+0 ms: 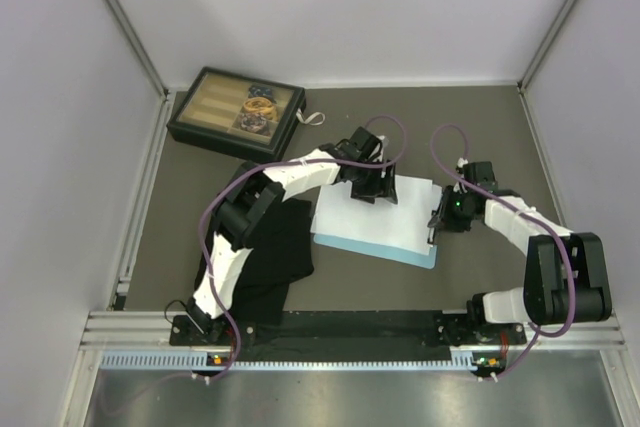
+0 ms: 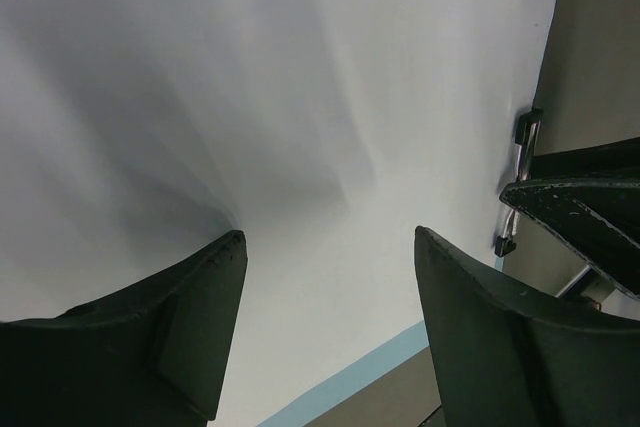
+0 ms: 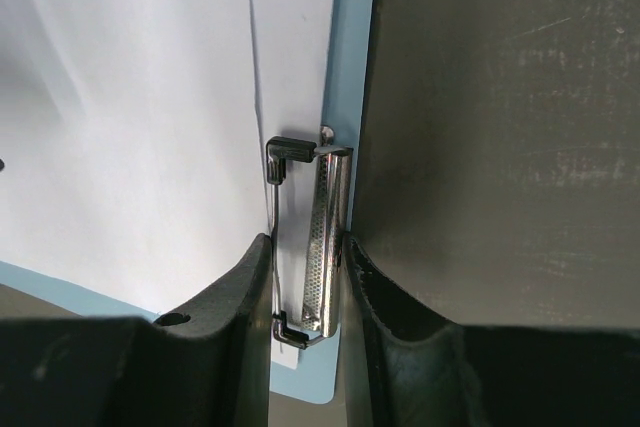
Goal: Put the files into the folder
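I see the files (image 1: 372,219) lying on the folder (image 1: 405,253). My right gripper (image 3: 308,282) pinches its clip (image 3: 328,232). The left gripper (image 2: 330,282) hangs spread, grasping nothing. Clamping is left, I judge.

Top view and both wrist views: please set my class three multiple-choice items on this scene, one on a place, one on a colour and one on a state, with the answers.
1. Where does the dark compartment box stand?
A: at the far left of the table
B: between the arm bases
C: beside the right arm's base

2. What colour is the clipboard under the white paper?
A: red
B: light blue
C: green

3. The right gripper is:
A: wide open, touching nothing
B: lifting a sheet
C: closed on the silver clip

Answers:
1 A, the top view shows it at the far left, right beside the left arm.
2 B, a light-blue strip shows past the paper's edge.
3 C, its fingers press the clip from both sides.
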Motion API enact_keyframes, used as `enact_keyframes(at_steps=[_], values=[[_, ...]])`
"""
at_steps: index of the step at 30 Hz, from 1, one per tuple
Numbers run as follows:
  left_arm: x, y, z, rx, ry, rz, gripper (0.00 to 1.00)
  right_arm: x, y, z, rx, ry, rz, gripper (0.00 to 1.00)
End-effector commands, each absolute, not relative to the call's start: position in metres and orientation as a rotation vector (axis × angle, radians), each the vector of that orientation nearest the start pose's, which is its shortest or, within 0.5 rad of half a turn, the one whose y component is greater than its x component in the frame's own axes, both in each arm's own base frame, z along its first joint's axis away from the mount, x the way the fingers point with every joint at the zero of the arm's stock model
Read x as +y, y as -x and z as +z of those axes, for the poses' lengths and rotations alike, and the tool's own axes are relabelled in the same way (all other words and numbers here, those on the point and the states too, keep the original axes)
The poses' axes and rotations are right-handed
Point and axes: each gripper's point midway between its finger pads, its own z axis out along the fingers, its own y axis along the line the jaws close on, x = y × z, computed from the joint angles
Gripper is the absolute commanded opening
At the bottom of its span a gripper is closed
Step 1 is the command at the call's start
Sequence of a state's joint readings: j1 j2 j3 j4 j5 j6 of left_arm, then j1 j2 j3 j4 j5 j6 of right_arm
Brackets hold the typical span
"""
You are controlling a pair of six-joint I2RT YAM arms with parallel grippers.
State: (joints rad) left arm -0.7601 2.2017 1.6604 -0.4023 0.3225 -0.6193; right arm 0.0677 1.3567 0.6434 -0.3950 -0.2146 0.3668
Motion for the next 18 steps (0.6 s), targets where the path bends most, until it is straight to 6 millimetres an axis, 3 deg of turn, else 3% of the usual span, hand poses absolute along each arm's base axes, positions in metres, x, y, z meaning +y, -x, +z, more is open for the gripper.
enact_keyframes(at_steps=[1,18], values=[[-0.406,-0.292,-0.012,2.855,-0.388,-0.783,0.73,0.085,-0.267,0.04,2.614,-0.268,0.55,0.0],[-0.413,-0.276,-0.03,2.907,-0.506,-0.756,0.75,0.101,-0.271,0.053,2.516,-0.179,0.657,0.0]])
